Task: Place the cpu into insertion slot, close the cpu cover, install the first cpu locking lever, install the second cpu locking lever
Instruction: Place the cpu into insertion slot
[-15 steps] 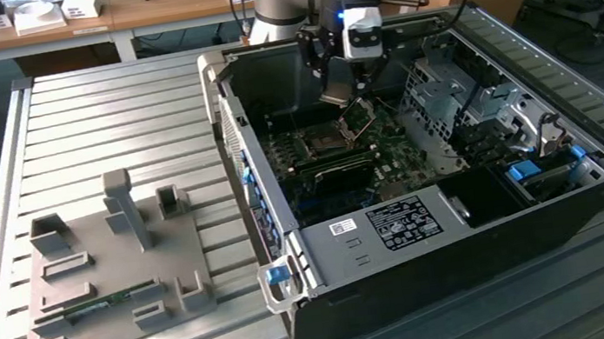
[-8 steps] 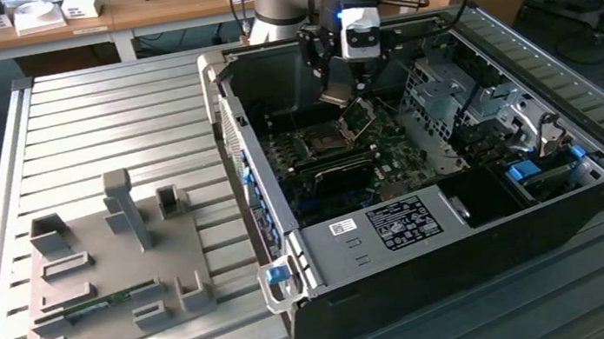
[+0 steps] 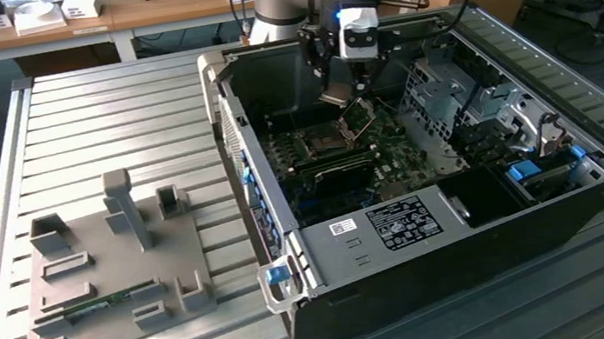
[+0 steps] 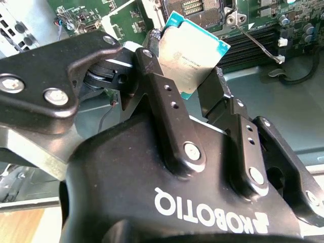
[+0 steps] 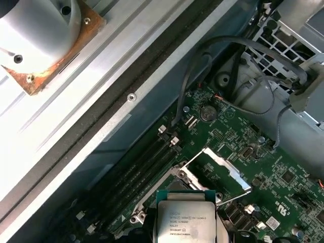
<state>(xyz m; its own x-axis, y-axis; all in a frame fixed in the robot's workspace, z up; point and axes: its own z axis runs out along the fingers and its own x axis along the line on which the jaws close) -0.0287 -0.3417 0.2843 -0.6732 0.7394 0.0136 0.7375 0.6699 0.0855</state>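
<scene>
Above the insertion slot point(image 3: 322, 139), a square socket with a dark centre and a silvery metal rim, I hold the cpu point(image 3: 336, 95), a small flat square chip with a pale silvery-tan lid and a thin green edge. My gripper point(image 4: 185, 66) is narrowed onto it. The two black metal fingers point(image 4: 167, 96) press against opposite edges of the chip, so its flat face sits bare between them. The chip hangs clear of the slot and is tilted rather than level with it.

Just beside the slot stands the cpu cover point(image 3: 358, 114), a thin silvery hinged frame plate with a square opening. It is raised open and leaves the socket uncovered. In the first wrist view the cover point(image 5: 223, 169) shows as a bright bent strip of bare metal just beyond the chip point(image 5: 186, 220). In the second wrist view the slot point(image 4: 197, 6) lies past the chip's far edge, with rows of fine gold contacts in its dark middle.

Around the slot spreads the glossy green motherboard point(image 5: 263, 167), studded with small parts. Long black memory slots point(image 5: 136, 172) run beside the socket. All of this lies inside the matte grey sheet-metal computer case point(image 3: 326, 258), which is open on its side.
</scene>
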